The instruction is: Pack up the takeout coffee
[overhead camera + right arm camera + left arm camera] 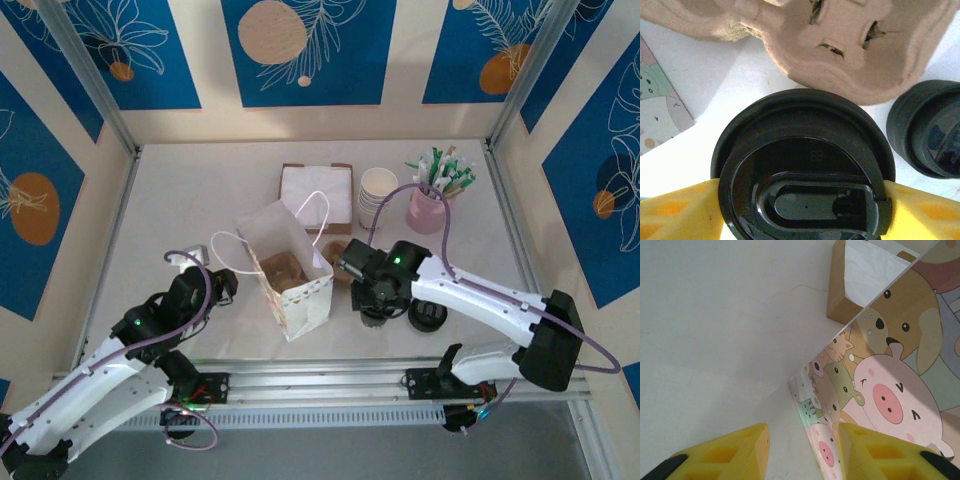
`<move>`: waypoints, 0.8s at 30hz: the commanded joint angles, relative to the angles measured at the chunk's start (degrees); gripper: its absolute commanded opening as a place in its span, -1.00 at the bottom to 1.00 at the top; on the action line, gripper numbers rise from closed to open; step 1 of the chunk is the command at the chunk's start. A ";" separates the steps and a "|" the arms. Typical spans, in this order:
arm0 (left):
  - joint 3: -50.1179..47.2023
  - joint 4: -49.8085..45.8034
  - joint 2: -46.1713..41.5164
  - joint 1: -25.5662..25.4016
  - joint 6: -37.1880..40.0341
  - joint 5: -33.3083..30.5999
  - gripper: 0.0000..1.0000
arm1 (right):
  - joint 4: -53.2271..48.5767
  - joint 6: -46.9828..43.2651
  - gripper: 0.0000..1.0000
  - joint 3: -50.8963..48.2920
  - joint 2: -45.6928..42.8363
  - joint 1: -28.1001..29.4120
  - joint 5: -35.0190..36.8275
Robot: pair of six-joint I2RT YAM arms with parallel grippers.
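Right pincer (802,202) straddles the takeout coffee (800,150), its fingers (680,212) right at the black lid's rim; they pinch it. The coffee is held up off the surface (200,200) just right of the paper bag (297,290). Left pincer (802,452), spread and holding nothing, sits left of the bag, at its corner.
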 commanded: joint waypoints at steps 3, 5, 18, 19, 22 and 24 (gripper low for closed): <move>2.89 -2.46 -0.82 -0.40 3.70 -3.95 -0.18 | -6.83 -0.76 0.47 5.46 -6.58 1.41 1.60; 3.83 -3.08 -0.67 -0.40 4.81 -4.84 -0.18 | -7.91 -1.01 0.47 6.57 -8.69 1.86 1.09; 0.24 -0.39 -1.00 0.55 -1.98 -2.15 -0.15 | -14.00 -6.30 0.41 24.06 -16.45 2.28 4.00; -0.81 0.49 -1.00 0.56 -3.02 -1.38 -0.15 | -13.53 -7.41 0.41 25.79 -16.82 2.35 4.01; -2.71 2.08 -0.24 2.36 -4.71 0.57 -0.17 | -12.27 -10.83 0.40 30.74 -17.02 2.49 3.93; -3.14 2.70 1.13 5.87 -5.21 4.14 -0.18 | -10.94 -12.95 0.40 33.57 -17.07 2.67 4.44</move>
